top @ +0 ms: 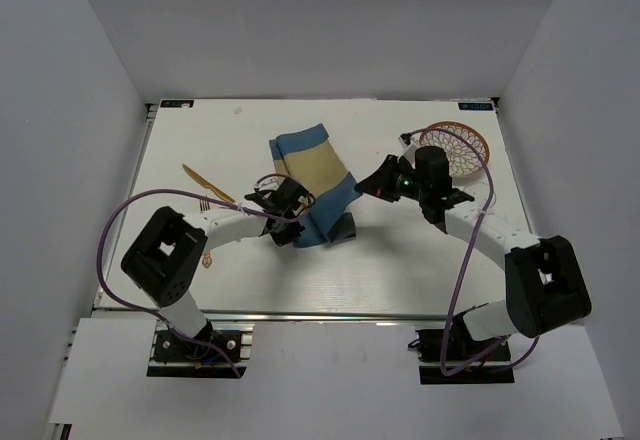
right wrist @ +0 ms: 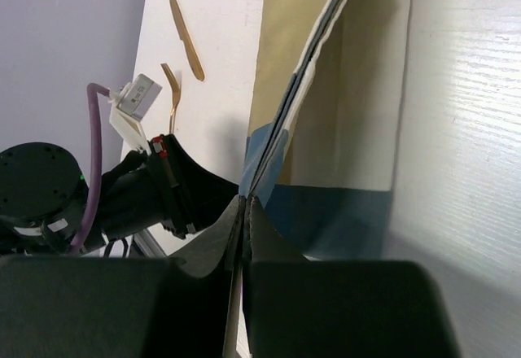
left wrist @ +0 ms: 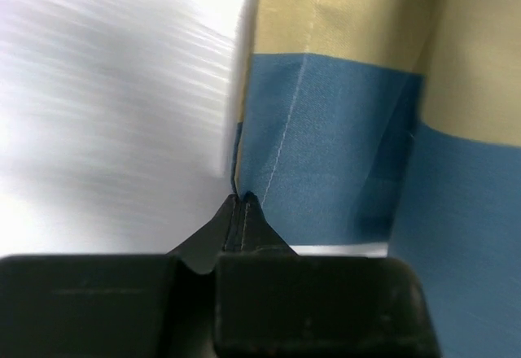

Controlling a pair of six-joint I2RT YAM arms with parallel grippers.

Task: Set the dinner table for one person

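The blue-and-beige striped placemat point(top: 313, 178) lies rumpled and partly folded on the white dinner table point(top: 400, 260), near its middle. My left gripper point(top: 296, 207) is shut on the placemat's near-left edge; in the left wrist view the closed fingertips point(left wrist: 242, 201) pinch the blue hem point(left wrist: 326, 138). My right gripper point(top: 366, 186) is shut on the right edge, and in the right wrist view the closed tips point(right wrist: 247, 202) pinch the layered cloth point(right wrist: 342, 130), which is lifted off the table. A gold knife point(top: 206, 182) and a gold fork point(top: 205, 203) lie to the left.
A round orange wire-pattern plate point(top: 459, 146) sits at the back right, behind the right arm. The knife point(right wrist: 186, 32) and fork point(right wrist: 172, 89) also show in the right wrist view, beyond the left arm point(right wrist: 122, 195). Grey walls enclose the table on three sides.
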